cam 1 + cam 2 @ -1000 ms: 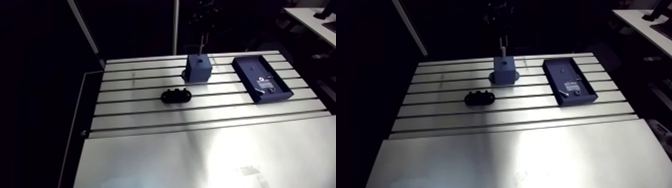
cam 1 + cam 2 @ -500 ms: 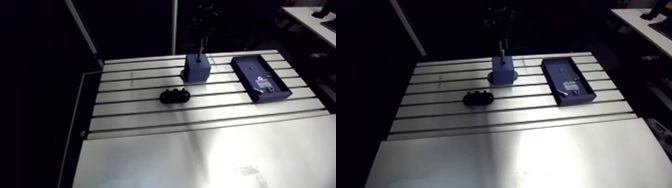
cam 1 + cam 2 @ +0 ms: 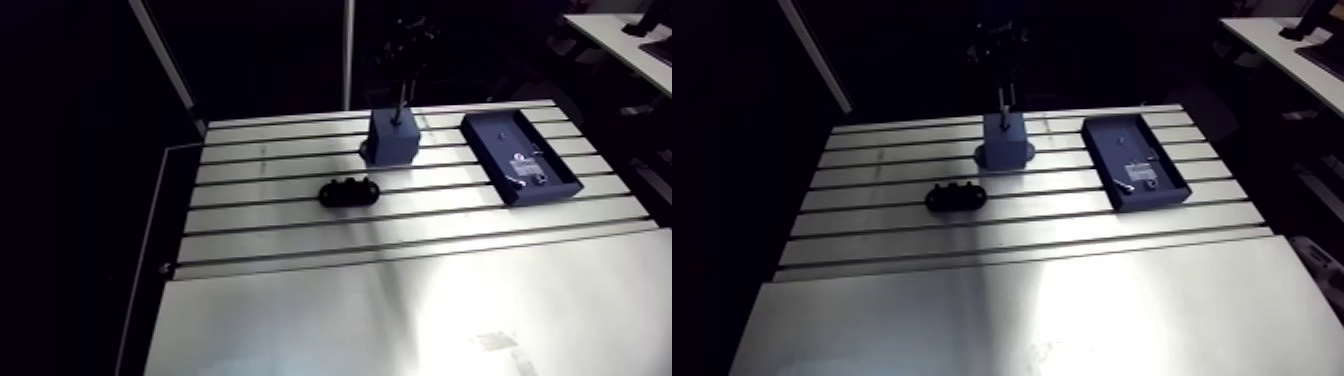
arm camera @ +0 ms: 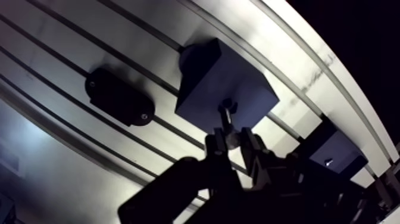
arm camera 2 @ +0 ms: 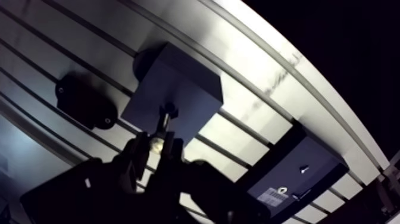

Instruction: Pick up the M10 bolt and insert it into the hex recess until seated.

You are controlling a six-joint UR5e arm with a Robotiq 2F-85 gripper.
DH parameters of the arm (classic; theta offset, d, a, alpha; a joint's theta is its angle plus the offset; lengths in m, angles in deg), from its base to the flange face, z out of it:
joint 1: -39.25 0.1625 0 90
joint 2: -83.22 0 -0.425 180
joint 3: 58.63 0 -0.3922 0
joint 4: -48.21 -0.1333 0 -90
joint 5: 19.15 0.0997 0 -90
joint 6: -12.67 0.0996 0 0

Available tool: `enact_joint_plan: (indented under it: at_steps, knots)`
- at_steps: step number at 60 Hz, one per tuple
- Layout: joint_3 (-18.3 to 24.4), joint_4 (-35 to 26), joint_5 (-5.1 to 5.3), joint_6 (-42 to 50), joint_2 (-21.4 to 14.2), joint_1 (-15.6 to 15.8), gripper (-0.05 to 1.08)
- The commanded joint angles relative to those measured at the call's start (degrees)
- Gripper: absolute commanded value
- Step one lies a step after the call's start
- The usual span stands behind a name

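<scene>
A dark-blue block [image 4: 221, 83] stands upright near the table's far edge, with a small recess [image 4: 228, 105] in its top face. My gripper [image 4: 232, 139] hangs straight above the block and is shut on the M10 bolt [image 4: 225, 123]. The bolt points down, its lower end at the mouth of the recess. In the arm view the bolt [image 3: 402, 103] shows as a thin vertical rod between the dark gripper [image 3: 404, 52] and the block [image 3: 392, 142]. How deep the bolt sits in the recess is hidden.
A black oval fixture [image 3: 349, 191] lies on the slotted table [image 3: 300, 300] in front of the block. A black tray [image 3: 487, 160] with a label and small parts lies to the block's right. The smooth plate nearer the camera is bare.
The gripper has come down a little with the bolt, bringing its tip from above the block to the recess. The arm view has shifted slightly.
</scene>
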Motion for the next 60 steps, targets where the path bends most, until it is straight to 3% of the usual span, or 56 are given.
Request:
enact_joint_plan:
  at_steps: [1,60]
  knots:
    - [-0.11,0.10,0.02,0.01,-0.01,0.04,0.85]
    - [0.06,0.10,-0.05,-0.16,0.56,0.04,0.85]
